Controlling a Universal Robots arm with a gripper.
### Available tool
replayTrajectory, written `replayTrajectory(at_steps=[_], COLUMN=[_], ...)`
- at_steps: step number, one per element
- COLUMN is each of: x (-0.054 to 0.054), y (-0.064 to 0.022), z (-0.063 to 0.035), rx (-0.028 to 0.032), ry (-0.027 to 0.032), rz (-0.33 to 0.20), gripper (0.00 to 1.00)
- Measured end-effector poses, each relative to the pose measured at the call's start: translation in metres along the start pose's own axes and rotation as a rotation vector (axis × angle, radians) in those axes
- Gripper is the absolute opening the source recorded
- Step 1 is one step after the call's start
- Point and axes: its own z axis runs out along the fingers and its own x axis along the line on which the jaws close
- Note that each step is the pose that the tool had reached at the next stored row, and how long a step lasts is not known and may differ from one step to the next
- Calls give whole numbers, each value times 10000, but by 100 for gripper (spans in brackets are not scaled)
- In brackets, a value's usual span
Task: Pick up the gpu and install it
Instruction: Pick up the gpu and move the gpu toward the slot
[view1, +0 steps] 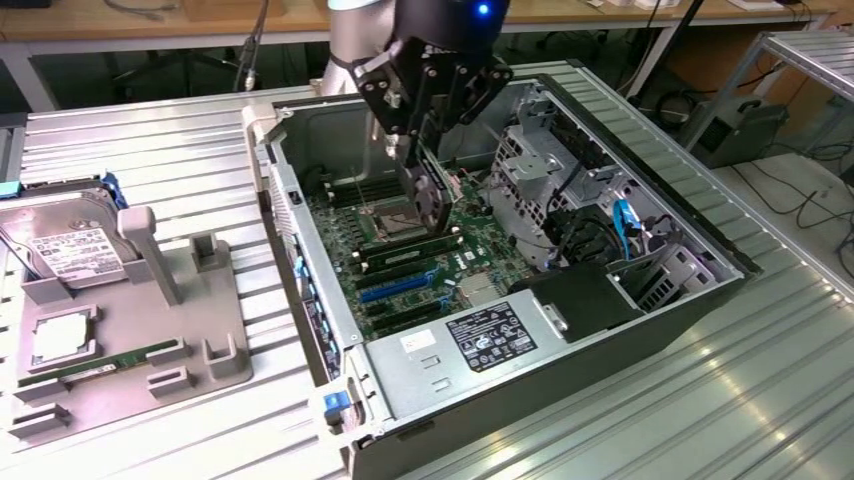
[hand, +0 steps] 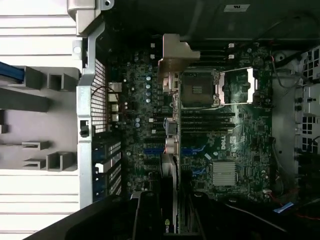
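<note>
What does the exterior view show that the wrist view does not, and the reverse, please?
Exterior view: the hard drive and loose RAM stick outside the case, plus the labelled power supply. Wrist view: the green logo on the gpu's edge, seen from above. Both: the end effector holding the gpu upright over the motherboard, near the open CPU socket.

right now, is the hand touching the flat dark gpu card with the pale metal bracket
Touching. The exterior view shows the hand clamped on the flat dark gpu card, which hangs upright from it over the green motherboard.
</note>
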Motion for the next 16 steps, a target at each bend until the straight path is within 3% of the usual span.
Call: replayTrajectory(at_steps=[7,9,16], x=[-334,-357,-358], y=[0,0,0], z=[135,140,139], rx=[21,20,21], ry=[75,125,127], rz=[-2,0,1], gripper=[26,26,26])
